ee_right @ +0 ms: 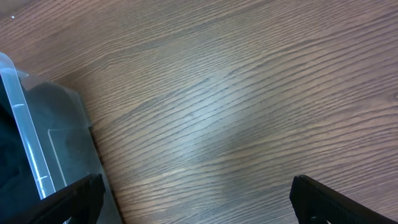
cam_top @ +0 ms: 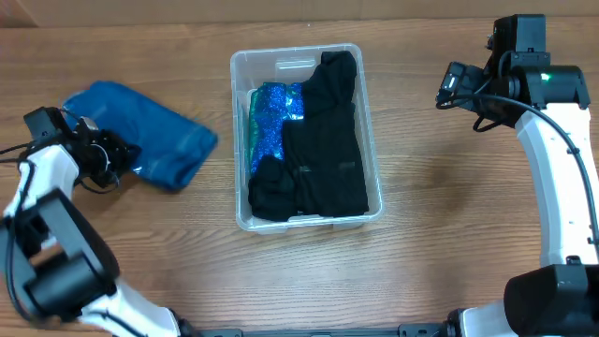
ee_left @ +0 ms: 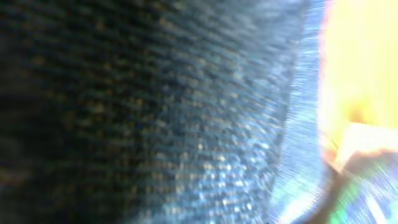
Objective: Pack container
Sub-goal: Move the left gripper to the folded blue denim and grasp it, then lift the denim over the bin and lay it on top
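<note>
Right jaws apart, left jaws against blue cloth [cam_top: 150, 140], closure indiscernible, container [cam_top: 281, 53] holding clothes [cam_top: 323, 150]

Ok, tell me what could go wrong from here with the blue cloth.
The left gripper meets the blue cloth only at its edge, so a lift may leave it trailing onto the container rim. The black garment fills most of the container, so the cloth may spill over.

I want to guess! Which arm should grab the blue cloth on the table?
Probably left: the left pincer sits at the blue cloth. The right pincer hangs over the table beyond the container.
</note>
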Motion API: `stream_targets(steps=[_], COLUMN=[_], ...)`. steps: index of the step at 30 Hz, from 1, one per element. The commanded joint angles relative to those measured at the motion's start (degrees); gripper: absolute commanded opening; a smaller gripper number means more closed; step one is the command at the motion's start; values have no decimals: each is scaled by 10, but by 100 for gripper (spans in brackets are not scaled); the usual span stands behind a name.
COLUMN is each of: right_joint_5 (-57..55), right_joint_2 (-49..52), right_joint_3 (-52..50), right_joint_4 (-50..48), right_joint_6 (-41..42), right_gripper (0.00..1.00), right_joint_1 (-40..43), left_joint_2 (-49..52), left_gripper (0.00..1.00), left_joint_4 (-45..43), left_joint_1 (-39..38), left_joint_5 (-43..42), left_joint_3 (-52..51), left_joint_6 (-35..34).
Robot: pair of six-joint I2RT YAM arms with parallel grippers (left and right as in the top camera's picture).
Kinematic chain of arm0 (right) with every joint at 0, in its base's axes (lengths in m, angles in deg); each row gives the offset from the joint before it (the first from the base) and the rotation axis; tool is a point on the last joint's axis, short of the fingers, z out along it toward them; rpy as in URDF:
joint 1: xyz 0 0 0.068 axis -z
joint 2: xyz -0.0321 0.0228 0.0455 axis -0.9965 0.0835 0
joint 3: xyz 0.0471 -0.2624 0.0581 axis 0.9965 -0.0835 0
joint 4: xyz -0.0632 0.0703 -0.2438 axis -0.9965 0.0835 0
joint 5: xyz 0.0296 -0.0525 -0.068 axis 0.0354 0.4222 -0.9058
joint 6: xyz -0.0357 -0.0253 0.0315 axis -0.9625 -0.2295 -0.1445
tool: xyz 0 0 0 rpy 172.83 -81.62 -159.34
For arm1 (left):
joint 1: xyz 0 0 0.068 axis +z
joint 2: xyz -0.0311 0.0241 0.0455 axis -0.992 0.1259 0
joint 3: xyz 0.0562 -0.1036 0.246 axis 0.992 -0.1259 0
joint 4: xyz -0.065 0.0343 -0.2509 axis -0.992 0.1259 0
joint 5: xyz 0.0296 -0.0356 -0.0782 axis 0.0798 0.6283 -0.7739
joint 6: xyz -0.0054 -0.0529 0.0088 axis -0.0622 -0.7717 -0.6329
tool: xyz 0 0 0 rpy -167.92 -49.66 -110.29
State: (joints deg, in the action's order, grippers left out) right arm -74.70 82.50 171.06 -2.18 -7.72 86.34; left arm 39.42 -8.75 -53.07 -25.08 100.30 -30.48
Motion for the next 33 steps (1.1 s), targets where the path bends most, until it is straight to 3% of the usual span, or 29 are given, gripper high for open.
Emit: stream_targets(steps=[1,4,9,12,14,15,21,24,29,33], right_joint_5=[3,3,3,3,3,3,3,3,3,3], right_joint_2=[-7,-7,-7,-7,-7,-7,-7,-7,-7,-7], right_joint_3=[-1,-1,-1,-1,-1,-1,-1,-1,-1,-1], right_joint_4=[-2,-1,0,5,7,8,9,8,8,8], right_joint_6=[-2,-2,-2,-2,-2,-2,-2,-2,-2,-2], right_gripper=[100,100,100,100,100,100,100,100,100,100], right_joint_1=[1,1,1,1,1,1,1,1,1,1], left_joint_2=[-186,-332,-367,-326,-273,-249,-129,-127,-126,-126], left_gripper=[4,4,4,4,4,4,4,4,4,4], left_joint_4=[-2,5,8,1,11,15,28,53,90,112], left_joint_1=[-25,-87,-278,-417,-483,-500,-515,-515,-515,-515], left_joint_5=[-56,-42,-23,10,-49,-56,-50,35,102,111], left_joint_3=[7,30,158,167,167,167,167,167,162,162], left_joint_6=[33,40,46,127,239,261,246,217,216,216])
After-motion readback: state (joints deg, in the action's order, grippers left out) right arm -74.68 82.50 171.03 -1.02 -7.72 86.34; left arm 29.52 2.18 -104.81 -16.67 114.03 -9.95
